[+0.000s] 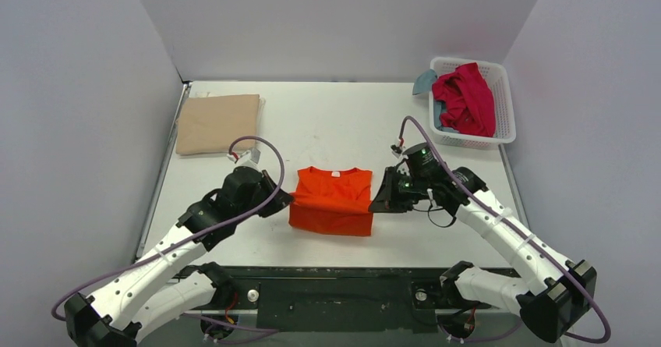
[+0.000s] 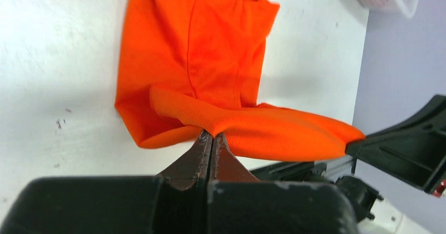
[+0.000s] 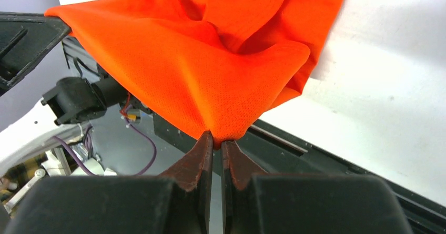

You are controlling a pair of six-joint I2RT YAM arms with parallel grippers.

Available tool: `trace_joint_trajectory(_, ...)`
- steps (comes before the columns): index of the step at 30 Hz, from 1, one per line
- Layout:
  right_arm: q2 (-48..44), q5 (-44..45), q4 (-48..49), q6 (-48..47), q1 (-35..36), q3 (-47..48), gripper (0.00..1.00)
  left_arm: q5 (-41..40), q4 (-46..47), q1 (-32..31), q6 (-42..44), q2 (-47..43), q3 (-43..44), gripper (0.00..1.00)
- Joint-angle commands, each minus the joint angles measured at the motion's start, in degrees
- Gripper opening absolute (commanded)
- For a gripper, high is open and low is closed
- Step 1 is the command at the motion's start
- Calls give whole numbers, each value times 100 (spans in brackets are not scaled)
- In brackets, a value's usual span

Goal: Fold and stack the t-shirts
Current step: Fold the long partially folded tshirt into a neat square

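left gripper (image 2: 212, 134): clenched, fingers pinched tight on the near-left corner of the bright orange cloth t-shirt (image 1: 334, 199)
right gripper (image 3: 216, 135): clenched too, pinching the near-right corner of the same orange t-shirt
cloth between grippers: near edge is up off the bench, hanging in a sagging band from one gripper across to the other
rest of orange t-shirt: far part lies flat on the bench, collar toward the back wall, small white neck label (image 1: 336, 173) facing up
shirt position: middle of the bench, toward the near edge, between the two arms
bench (image 1: 327, 121): flat white top, a few dark scuffs in the left wrist view, black rail (image 1: 335, 285) along the near edge
room: plain pale grey walls (image 1: 335, 19) on the left, back and right
folded tan t-shirt (image 1: 218, 123): flat rectangle, far-left corner of the bench, well apart from the orange one
white plastic lattice basket (image 1: 505, 105): far-right corner of the bench, upright
basket contents: crumpled crimson red t-shirt (image 1: 465, 97) heaped on top; grey-blue cloth (image 1: 425, 82) under it, part drooping over the basket's left rim
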Motion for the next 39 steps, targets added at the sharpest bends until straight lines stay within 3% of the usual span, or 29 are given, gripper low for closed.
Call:
trace_joint_trajectory(1,320,-73,-241,-468,-383,442,0,274,851,743,235,269,167,0)
trace_joint_trajectory(19,1882,-404,732,-505,-1333,1005,0,554,1745,1697,871,2217,872,0)
trace_joint_trajectory(32,3813,-536,1429,-500,-1806,1913,0,1053,2398,2174,1011,4570,1825,0)
trace_joint_trajectory(39,4970,-79,2007,-300,-2000,2515,0,1206,2593,2287,1114,5856,2785,0)
